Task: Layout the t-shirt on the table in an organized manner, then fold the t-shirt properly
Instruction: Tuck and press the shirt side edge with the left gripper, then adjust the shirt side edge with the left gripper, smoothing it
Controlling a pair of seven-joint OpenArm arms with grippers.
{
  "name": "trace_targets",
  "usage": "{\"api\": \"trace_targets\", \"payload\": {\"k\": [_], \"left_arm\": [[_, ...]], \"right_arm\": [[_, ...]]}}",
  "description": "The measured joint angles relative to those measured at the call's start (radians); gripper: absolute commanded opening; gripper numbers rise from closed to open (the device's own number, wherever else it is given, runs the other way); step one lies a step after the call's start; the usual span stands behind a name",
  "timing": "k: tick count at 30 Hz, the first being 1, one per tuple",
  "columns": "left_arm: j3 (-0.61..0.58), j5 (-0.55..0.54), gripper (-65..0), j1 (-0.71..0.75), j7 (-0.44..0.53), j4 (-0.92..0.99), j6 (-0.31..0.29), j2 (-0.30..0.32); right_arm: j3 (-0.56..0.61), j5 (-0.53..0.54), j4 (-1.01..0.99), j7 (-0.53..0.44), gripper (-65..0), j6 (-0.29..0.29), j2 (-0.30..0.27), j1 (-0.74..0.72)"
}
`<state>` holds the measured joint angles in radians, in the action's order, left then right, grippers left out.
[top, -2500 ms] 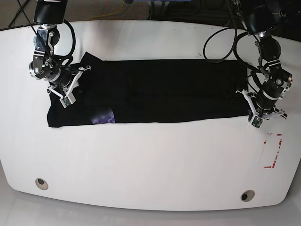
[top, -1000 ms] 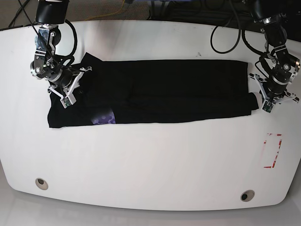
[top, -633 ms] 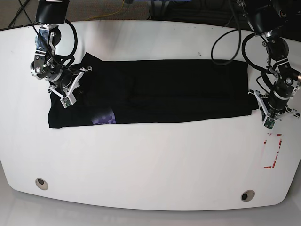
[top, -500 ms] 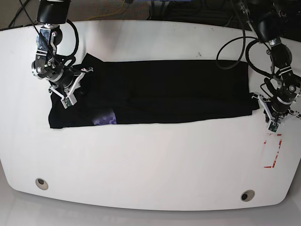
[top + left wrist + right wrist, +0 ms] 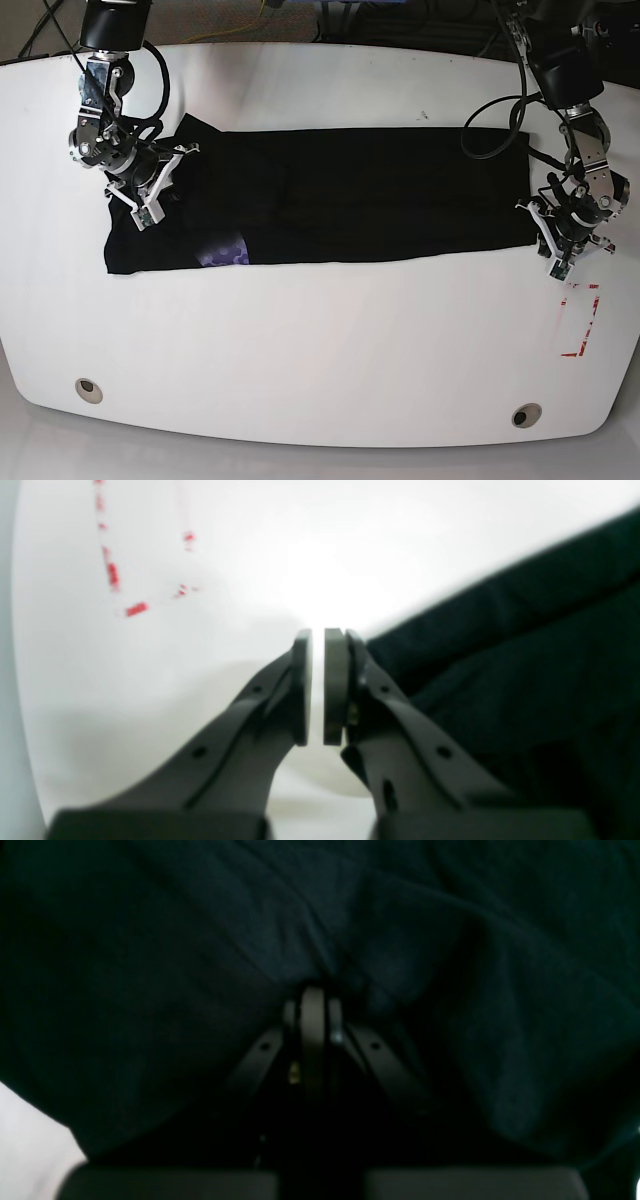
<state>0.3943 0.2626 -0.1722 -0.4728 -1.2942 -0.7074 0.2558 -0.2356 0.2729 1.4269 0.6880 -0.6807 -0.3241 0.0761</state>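
Note:
The black t-shirt point(image 5: 350, 195) lies as a long flat band across the far half of the white table point(image 5: 320, 340), with a purple patch point(image 5: 222, 250) showing at its front left. My right gripper point(image 5: 140, 215) rests on the shirt's left end. In the right wrist view it point(image 5: 314, 992) is shut, with dark cloth point(image 5: 200, 940) puckered at its tips. My left gripper point(image 5: 558, 268) hangs just off the shirt's front right corner. In the left wrist view its jaws point(image 5: 317, 635) are shut to a thin slit over bare table point(image 5: 200, 655), holding nothing, and the shirt edge point(image 5: 525, 680) lies beside them.
A red rectangular outline point(image 5: 580, 320) marks the table in front of the left gripper, and it also shows in the left wrist view point(image 5: 112, 575). Two round metal inserts point(image 5: 88, 389) point(image 5: 526, 415) sit near the front edge. Cables hang behind both arms.
My left gripper has moved out just past the shirt's right edge, then come back slightly left and lower. The bulge at that end still sticks out. The right arm has barely moved.

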Motion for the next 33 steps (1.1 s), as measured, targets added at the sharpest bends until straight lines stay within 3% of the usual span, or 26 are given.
{"api": "trace_targets", "payload": {"k": [8,23,33], "left_arm": [[-0.014,-0.003,-62.3,0.064,0.010,-0.045,0.004,0.001],[-0.013,-0.011,-62.3,0.233,-0.062,-0.269,0.003,0.000],[-0.011,-0.008,-62.3,0.348,-0.069,-0.278,0.004,0.000]], "right_arm": [[0.000,0.001,0.000,0.000,-65.0,0.000,0.000,0.000],[0.000,0.004,0.000,0.001,-65.0,0.000,0.000,0.000],[0.000,0.004,0.000,0.006,-65.0,0.000,0.000,-0.003]]}}
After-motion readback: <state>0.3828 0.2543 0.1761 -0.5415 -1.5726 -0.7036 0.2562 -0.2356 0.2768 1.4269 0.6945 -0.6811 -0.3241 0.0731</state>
